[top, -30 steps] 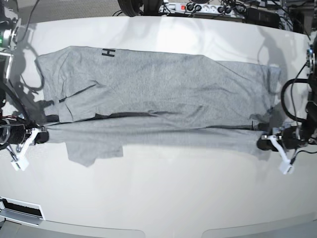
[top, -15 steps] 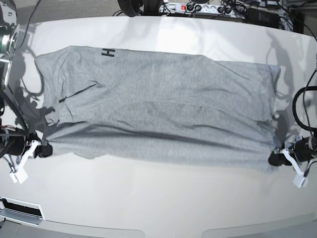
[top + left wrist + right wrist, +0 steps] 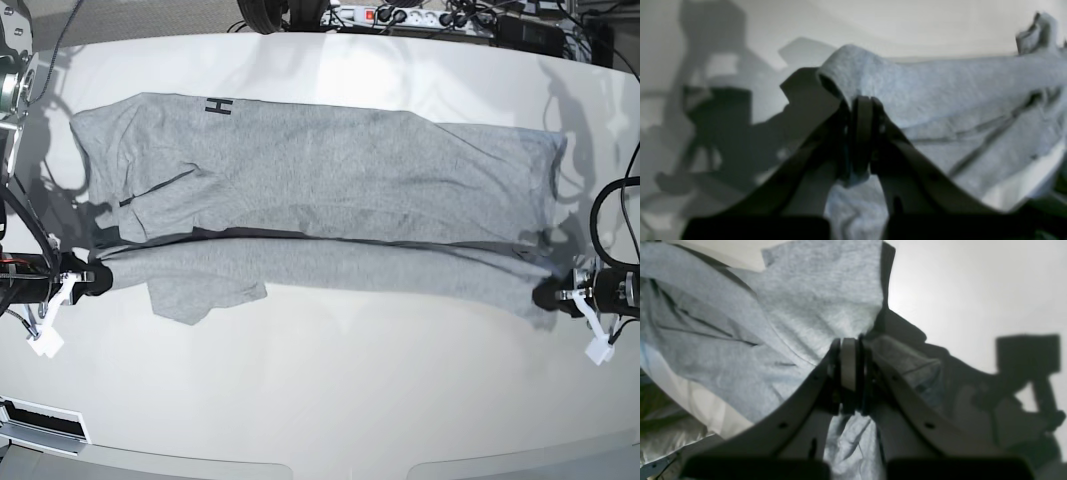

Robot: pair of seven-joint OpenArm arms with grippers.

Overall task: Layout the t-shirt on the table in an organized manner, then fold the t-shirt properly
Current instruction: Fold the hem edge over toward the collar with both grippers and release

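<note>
The heather-grey t-shirt (image 3: 330, 170) lies spread lengthwise across the off-white table (image 3: 320, 400), with a black letter H (image 3: 218, 106) at its far edge. Its near edge is pulled taut between my two grippers, and a sleeve flap (image 3: 200, 295) sags below that line. At the shirt's right end my left gripper (image 3: 553, 297) is shut on the cloth. My right gripper (image 3: 95, 278) is shut on the left end. In the left wrist view the left gripper (image 3: 862, 103) pinches a grey fold of the t-shirt (image 3: 940, 86). The right gripper (image 3: 848, 343) pinches the t-shirt (image 3: 813, 290) likewise.
A power strip and cables (image 3: 400, 15) run along the far side behind the table. Arm hardware (image 3: 12, 90) stands at the far left, and a black cable loop (image 3: 605, 210) hangs at the right edge. The table's curved front rim (image 3: 320, 465) lies below.
Both grippers first drew the near edge toward the front, then moved back toward the far side. A dark fold line and the sagging sleeve flap show again.
</note>
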